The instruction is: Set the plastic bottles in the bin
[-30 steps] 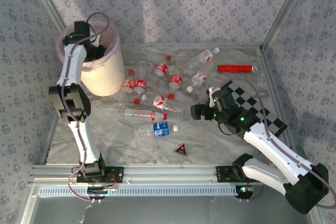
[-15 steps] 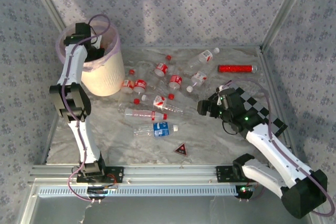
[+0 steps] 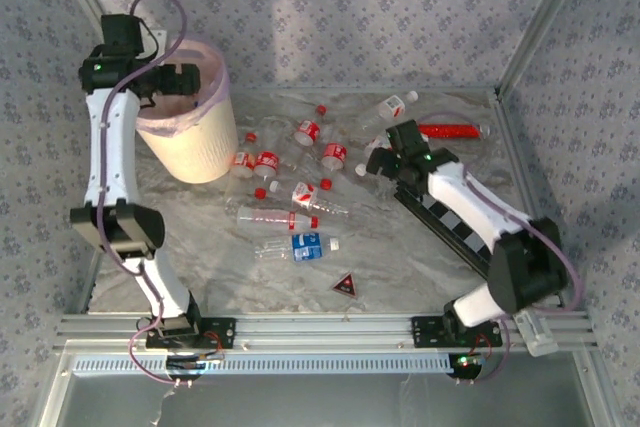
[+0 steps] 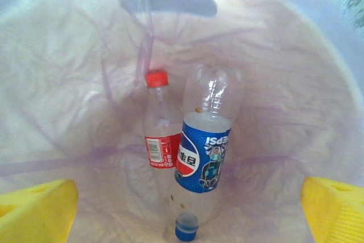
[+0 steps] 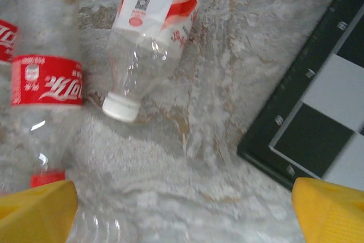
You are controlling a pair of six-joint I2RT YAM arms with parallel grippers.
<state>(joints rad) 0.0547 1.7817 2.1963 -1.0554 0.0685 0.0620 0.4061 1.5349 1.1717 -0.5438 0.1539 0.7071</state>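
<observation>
The cream bin (image 3: 196, 147) with a lilac liner stands at the back left. My left gripper (image 3: 186, 82) hovers open over its mouth. In the left wrist view my left gripper (image 4: 186, 211) is open above two plastic bottles lying in the bin's liner (image 4: 68, 83): a red-label bottle (image 4: 161, 140) and a blue-label bottle (image 4: 206, 152). Several more bottles (image 3: 300, 192) lie scattered on the table. My right gripper (image 3: 381, 160) is open, low over the table next to a white-cap bottle (image 5: 149, 32) and a red-label bottle (image 5: 46, 83). Nothing lies between its fingers (image 5: 34, 211).
A black-and-white checkerboard (image 3: 455, 222) lies on the right under the right arm, its corner (image 5: 318, 123) close to my right gripper. A slim red tube (image 3: 450, 131) lies at the back right. A small dark triangle (image 3: 346, 284) sits near the front edge.
The left arm has risen and pulled back, lifting its gripper from inside the bin to above the rim. The right arm has swung toward the back, to the bottles beside the checkerboard.
</observation>
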